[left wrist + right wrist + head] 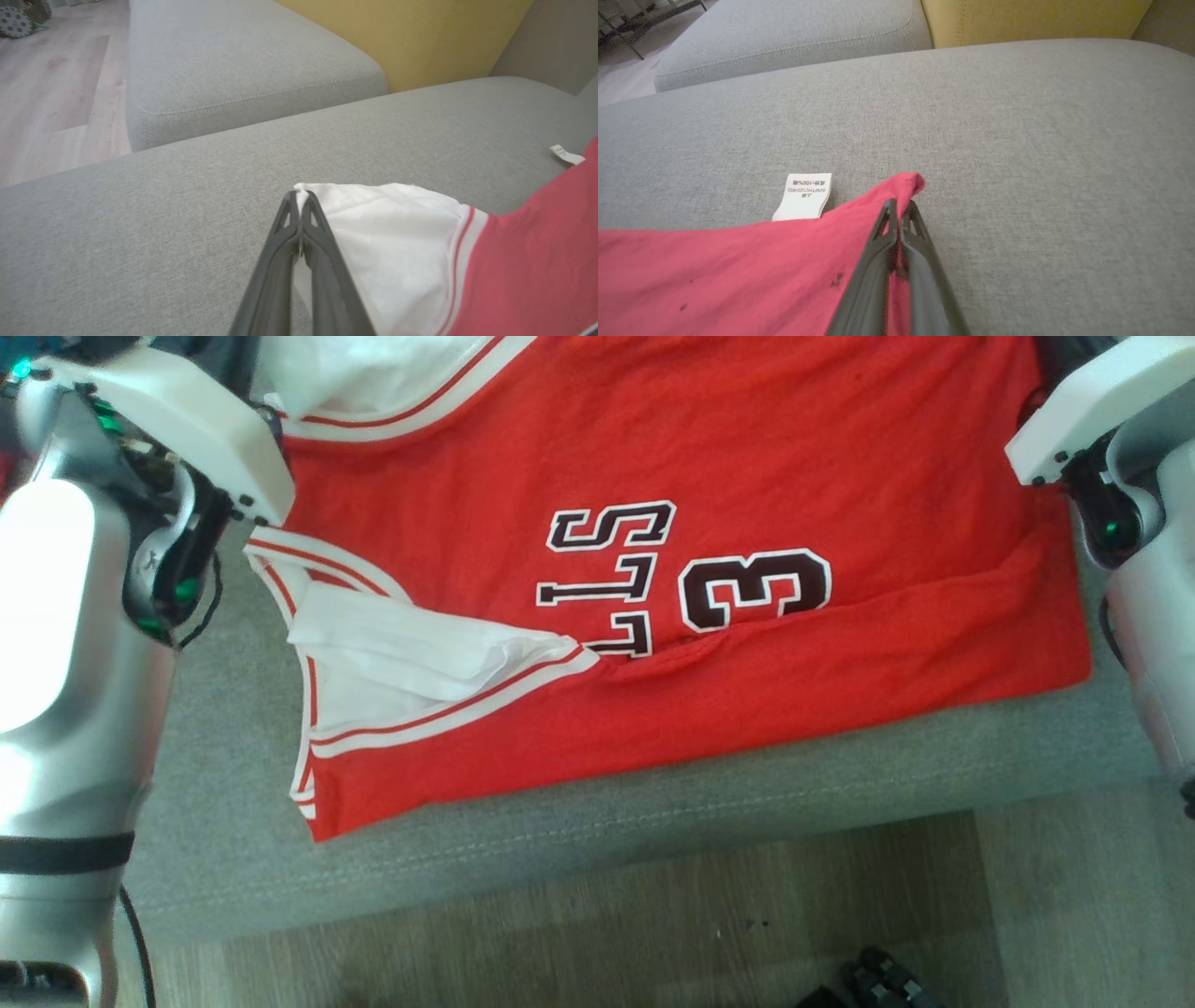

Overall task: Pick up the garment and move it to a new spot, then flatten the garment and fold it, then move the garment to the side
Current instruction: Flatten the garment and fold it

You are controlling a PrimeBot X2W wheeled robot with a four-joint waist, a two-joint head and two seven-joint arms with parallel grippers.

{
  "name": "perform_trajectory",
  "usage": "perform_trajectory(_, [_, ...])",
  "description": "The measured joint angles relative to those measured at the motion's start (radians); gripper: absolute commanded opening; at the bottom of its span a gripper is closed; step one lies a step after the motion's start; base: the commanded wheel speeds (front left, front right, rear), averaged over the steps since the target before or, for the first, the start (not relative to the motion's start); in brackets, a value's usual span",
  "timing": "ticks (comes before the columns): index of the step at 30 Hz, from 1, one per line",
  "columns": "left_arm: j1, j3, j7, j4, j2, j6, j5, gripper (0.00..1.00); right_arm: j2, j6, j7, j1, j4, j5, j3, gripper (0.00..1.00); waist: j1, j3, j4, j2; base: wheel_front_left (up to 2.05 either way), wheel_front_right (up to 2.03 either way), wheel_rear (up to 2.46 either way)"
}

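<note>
The red sleeveless fabric jersey (747,448), trimmed in white with thin red stripes, is spread over the top of the grey fabric sofa seat cushion (233,821), one long edge lying close to the cushion's front edge. It is judged to have been brought to its spot and largely laid out. Folding appears to be the step in hand, while the move to the side is not yet done.

The cloth is not smooth: fine creases run across the chest, the side nearest the cushion's front is folded over onto the chest, and white inner cloth is turned out at one armhole. Dark lettering and a numeral 3, outlined in white, are carried on the chest. A white care label (803,196) pokes out from the hem onto the cushion.

The left gripper (301,198) is closed on a white corner of the jersey, and the right gripper (900,207) is clamped on a red hem corner, both towards the cushion's back. Behind the cushion a yellow back cushion (444,37) is seen; before it, wooden floor (653,924).
</note>
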Motion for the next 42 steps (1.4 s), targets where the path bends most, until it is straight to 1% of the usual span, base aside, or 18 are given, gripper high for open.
perform_trajectory(2, [0.0,0.007,-0.008,0.002,-0.003,0.014,-0.009,0.0,-0.001,0.0,-0.028,-0.001,0.005,0.004,0.0,0.0,0.0,-0.002,0.001,0.0,0.0,0.0,0.0])
perform_trajectory(7, [-0.02,0.027,-0.045,0.036,-0.008,0.031,-0.01,0.0,-0.001,0.0,-0.108,-0.037,0.04,0.004,-0.015,0.0,0.0,0.003,0.004,0.0,0.0,0.0,0.0])
perform_trajectory(10, [-0.044,0.032,-0.062,0.053,-0.013,0.038,-0.009,0.0,0.0,0.0,-0.134,-0.062,0.053,0.003,-0.025,0.0,0.0,0.007,0.005,0.0,0.0,0.0,0.0])
perform_trajectory(15, [-0.123,0.061,-0.123,0.107,-0.052,0.061,-0.027,0.0,0.006,0.0,-0.189,-0.098,0.091,-0.005,-0.037,0.0,0.0,0.006,0.011,0.0,0.0,0.0,0.0])
perform_trajectory(19, [-0.148,0.055,-0.148,0.156,-0.06,0.057,-0.027,0.0,0.029,0.0,-0.209,-0.1,0.112,-0.018,-0.036,0.0,0.0001,-0.003,0.009,0.0,0.0,0.0,0.0])
perform_trajectory(21, [-0.146,0.044,-0.15,0.179,-0.06,0.044,-0.026,0.0,0.042,0.0,-0.218,-0.1,0.116,-0.018,-0.033,0.0,0.0,-0.011,0.008,0.0,0.0,0.0,0.0])
perform_trajectory(26, [-0.119,0.024,-0.157,0.185,-0.056,0.022,-0.026,0.0,0.043,0.0,-0.233,-0.096,0.12,-0.015,-0.025,0.0,0.0,-0.033,0.005,0.0,0.0,0.0,0.0])
perform_trajectory(31, [-0.028,0.002,-0.159,0.155,-0.028,0.004,-0.027,0.0,0.038,0.0,-0.246,-0.065,0.108,0.01,-0.009,0.0,0.0,-0.064,0.007,0.0,0.0,0.0,0.0])
perform_trajectory(37, [0.081,-0.024,-0.125,0.049,0.007,-0.009,-0.029,0.0,0.011,0.0,-0.254,0.016,0.078,0.041,0.004,0.0,0.0,-0.099,0.016,0.0,0.0,0.0,0.0])
perform_trajectory(42, [0.181,-0.042,-0.096,-0.05,0.066,-0.007,-0.024,0.0,-0.009,0.0,-0.254,0.068,0.042,0.065,0.026,0.0,0.0,-0.133,0.022,0.0,0.0,0.0,0.0])
